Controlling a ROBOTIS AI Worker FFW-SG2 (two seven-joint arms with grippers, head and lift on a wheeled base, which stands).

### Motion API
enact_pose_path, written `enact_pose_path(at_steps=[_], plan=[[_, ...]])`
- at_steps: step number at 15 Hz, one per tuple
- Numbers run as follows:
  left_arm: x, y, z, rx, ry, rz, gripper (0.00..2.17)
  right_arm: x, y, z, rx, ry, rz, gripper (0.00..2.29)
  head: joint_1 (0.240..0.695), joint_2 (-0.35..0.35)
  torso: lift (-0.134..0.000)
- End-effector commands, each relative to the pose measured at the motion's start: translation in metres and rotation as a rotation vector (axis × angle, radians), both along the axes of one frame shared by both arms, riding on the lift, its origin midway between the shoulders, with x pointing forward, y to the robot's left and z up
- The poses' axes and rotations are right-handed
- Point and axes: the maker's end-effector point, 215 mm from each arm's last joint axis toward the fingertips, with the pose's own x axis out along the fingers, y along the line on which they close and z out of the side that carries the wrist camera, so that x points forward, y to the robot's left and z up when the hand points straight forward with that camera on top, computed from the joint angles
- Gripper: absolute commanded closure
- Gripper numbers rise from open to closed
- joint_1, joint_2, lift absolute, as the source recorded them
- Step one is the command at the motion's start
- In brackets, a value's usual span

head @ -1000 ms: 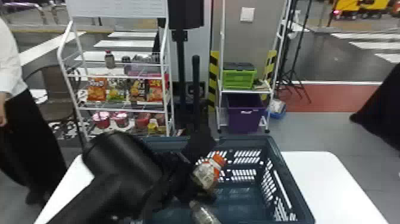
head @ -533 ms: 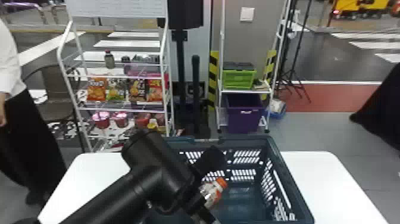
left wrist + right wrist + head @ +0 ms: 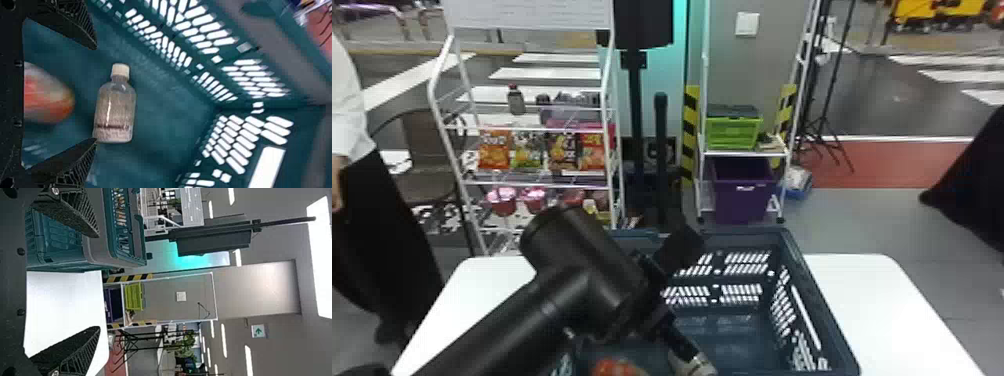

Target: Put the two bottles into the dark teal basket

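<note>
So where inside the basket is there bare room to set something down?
Basket floor, toward the robot's right, between the white-capped bottle and the slotted walls. It's crowded at the left claw, around that bottle and the orange item.

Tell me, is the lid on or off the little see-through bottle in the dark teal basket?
On. A round, creamy-white cap sits on the neck of the see-through bottle, inside the basket.
</note>
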Motion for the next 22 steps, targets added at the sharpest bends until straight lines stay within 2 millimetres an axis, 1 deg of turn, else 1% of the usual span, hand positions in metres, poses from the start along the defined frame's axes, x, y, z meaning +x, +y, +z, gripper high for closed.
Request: enact_pose_path(at_steps=[1, 2, 3, 4, 6, 7, 8, 9, 10, 11, 12, 13, 15, 16, 18, 20, 21, 22], plan=[[0.018, 0.016, 0.039, -0.084, -0.107, 0.065, 0.01, -0.001, 0.0, 0.0, 0.0, 0.002, 0.0, 0.05, 0.499, 0.0, 0.0], [0.025, 0.025, 0.063, -0.128, -0.185, 0.102, 0.01, -0.001, -0.001, 0.001, 0.0, 0.002, -0.001, 0.05, 0.499, 0.0, 0.0], [0.028, 0.035, 0.084, -0.182, -0.253, 0.143, 0.02, -0.001, 0.0, 0.001, -0.002, 0.002, 0.0, 0.05, 0.499, 0.0, 0.0], [0.026, 0.043, 0.101, -0.23, -0.305, 0.181, 0.02, -0.001, -0.001, 0.001, -0.003, 0.002, -0.001, 0.05, 0.499, 0.0, 0.0], [0.015, 0.065, 0.125, -0.301, -0.422, 0.252, 0.02, -0.003, 0.0, 0.0, -0.003, 0.007, 0.001, 0.05, 0.499, 0.0, 0.0], [0.005, 0.081, 0.129, -0.317, -0.461, 0.298, 0.02, -0.003, 0.0, 0.002, -0.002, 0.005, 0.002, 0.05, 0.499, 0.0, 0.0], [-0.008, 0.104, 0.132, -0.307, -0.497, 0.352, 0.02, -0.004, 0.0, 0.003, -0.004, 0.003, 0.005, 0.05, 0.499, 0.0, 0.0], [-0.02, 0.117, 0.137, -0.324, -0.534, 0.394, 0.02, -0.004, 0.0, 0.005, -0.006, -0.002, 0.012, 0.05, 0.499, 0.0, 0.0], [-0.037, 0.137, 0.139, -0.319, -0.556, 0.448, 0.02, -0.005, 0.001, 0.006, -0.007, -0.004, 0.018, 0.05, 0.499, 0.0, 0.0], [-0.05, 0.148, 0.147, -0.359, -0.609, 0.489, 0.02, -0.005, 0.001, 0.006, -0.008, -0.004, 0.022, 0.05, 0.499, 0.0, 0.0], [-0.058, 0.155, 0.169, -0.449, -0.703, 0.52, 0.02, -0.005, 0.002, 0.007, -0.01, -0.005, 0.024, 0.05, 0.499, 0.0, 0.0], [-0.073, 0.166, 0.173, -0.482, -0.753, 0.555, 0.02, -0.005, 0.004, 0.006, -0.009, -0.003, 0.032, 0.05, 0.499, 0.0, 0.0], [-0.103, 0.181, 0.173, -0.535, -0.827, 0.621, 0.02, -0.003, 0.007, 0.008, -0.013, -0.004, 0.044, 0.05, 0.499, 0.0, 0.0], [-0.119, 0.188, 0.169, -0.564, -0.857, 0.657, 0.02, -0.002, 0.009, 0.01, -0.015, -0.006, 0.049, 0.05, 0.499, 0.0, 0.0], [-0.149, 0.2, 0.157, -0.618, -0.9, 0.716, 0.02, 0.0, 0.012, 0.007, -0.01, 0.02, 0.059, 0.05, 0.499, 0.0, 0.0], [-0.178, 0.213, 0.133, -0.619, -0.93, 0.771, 0.02, -0.001, 0.015, 0.01, -0.02, 0.023, 0.07, 0.05, 0.499, 0.0, 0.0], [-0.19, 0.218, 0.123, -0.619, -0.936, 0.793, 0.02, 0.0, 0.017, 0.008, -0.021, 0.038, 0.077, 0.05, 0.499, 0.0, 0.0], [-0.203, 0.223, 0.119, -0.63, -0.955, 0.81, 0.02, 0.002, 0.02, 0.006, -0.023, 0.049, 0.084, 0.04, 0.499, 0.0, 0.0]])
